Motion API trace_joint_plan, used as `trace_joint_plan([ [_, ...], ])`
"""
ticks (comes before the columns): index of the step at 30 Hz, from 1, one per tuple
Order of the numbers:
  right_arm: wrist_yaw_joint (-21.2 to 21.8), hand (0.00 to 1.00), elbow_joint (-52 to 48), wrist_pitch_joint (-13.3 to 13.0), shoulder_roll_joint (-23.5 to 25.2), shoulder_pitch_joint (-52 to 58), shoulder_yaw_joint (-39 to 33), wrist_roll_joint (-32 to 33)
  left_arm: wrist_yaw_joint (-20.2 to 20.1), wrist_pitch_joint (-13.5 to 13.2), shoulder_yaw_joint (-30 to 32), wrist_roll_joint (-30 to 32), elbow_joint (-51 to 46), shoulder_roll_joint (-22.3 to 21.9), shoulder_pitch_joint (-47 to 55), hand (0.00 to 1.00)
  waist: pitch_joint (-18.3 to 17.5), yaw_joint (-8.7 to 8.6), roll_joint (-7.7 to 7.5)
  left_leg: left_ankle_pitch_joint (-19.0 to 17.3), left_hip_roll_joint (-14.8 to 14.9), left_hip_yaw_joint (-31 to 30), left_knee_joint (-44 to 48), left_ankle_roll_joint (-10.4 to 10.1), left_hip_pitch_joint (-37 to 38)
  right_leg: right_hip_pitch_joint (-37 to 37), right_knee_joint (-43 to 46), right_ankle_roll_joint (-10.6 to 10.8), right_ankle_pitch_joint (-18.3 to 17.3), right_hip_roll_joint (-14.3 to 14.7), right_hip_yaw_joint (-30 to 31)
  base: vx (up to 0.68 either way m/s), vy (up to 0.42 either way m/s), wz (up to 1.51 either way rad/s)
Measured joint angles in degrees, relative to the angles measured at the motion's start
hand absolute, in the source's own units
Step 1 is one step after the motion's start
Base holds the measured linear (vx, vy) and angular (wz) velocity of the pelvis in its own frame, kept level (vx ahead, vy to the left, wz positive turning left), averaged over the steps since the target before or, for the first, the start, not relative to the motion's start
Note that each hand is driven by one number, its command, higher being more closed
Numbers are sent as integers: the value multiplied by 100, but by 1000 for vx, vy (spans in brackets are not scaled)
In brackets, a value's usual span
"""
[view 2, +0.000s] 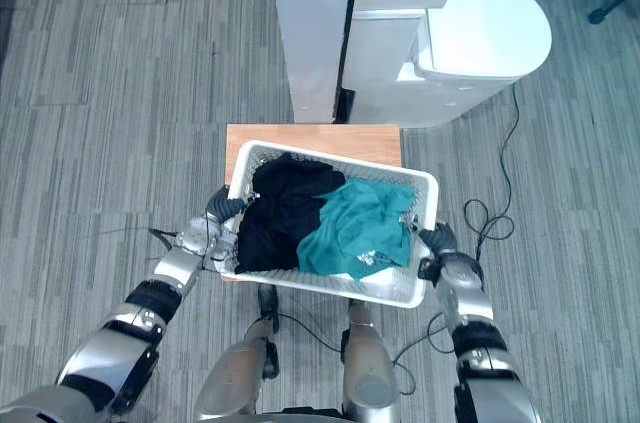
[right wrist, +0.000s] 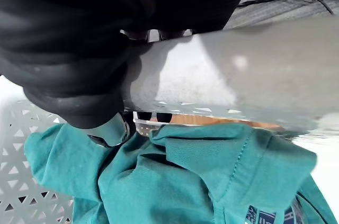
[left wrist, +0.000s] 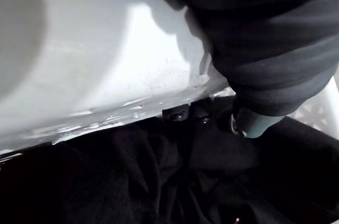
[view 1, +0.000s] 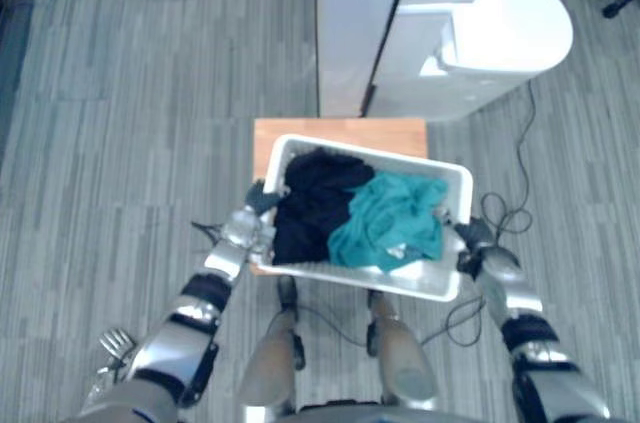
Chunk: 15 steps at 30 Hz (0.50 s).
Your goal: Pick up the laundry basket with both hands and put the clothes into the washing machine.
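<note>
Left eye view: my left hand and my right hand each grip one end rim of the laundry basket, which is over the wooden table. Inside it lie black clothes and a teal garment. The washing machine stands just behind the table.

Two head views look straight down, sharing the white perforated plastic laundry basket. Wrist views sit close against its rim.
</note>
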Motion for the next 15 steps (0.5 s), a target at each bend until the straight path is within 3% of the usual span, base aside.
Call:
trace_joint_plan([
  [1, 54, 100, -151, 0, 39, 148, -118, -36, -57, -2, 0, -3, -165, -10, 112, 100, -6, -3, 4, -11, 0, -3, 0, -5, 63, 90, -42, 1, 0, -2, -12, 0, 0, 0],
  [3, 91, 100, -621, -24, 205, 726, -369, -175, -164, -56, 40, -92, -785, -92, 795, 100, -511, -4, 52, -115, 30, 6, -1, -45, 78, 117, -92, 89, -77, 21, -19, 24, -5, -2],
  [5, 182, 100, -834, -31, 283, 1110, -388, -263, -200, -82, 101, -175, -1043, -175, 1362, 100, -938, 3, 101, -182, 60, 18, -1, -42, 198, 223, -93, 48, -141, 52, -12, 83, -12, -5],
  [11, 311, 100, -963, -21, 640, 1936, -487, -378, -211, -77, 515, -450, -1477, -722, 2902, 100, -1791, 135, 388, -405, 172, -32, 2, -105, 738, 794, -93, 7, -369, 111, -81, 71, -22, 2],
  [15, 302, 100, -961, -7, 832, 2096, -501, -468, -209, -53, 581, -642, -1478, -774, 3276, 100, -1845, 170, 372, -413, 241, -359, 231, -120, 737, 1092, -93, -30, -443, 154, -381, 0, -35, 42],
])
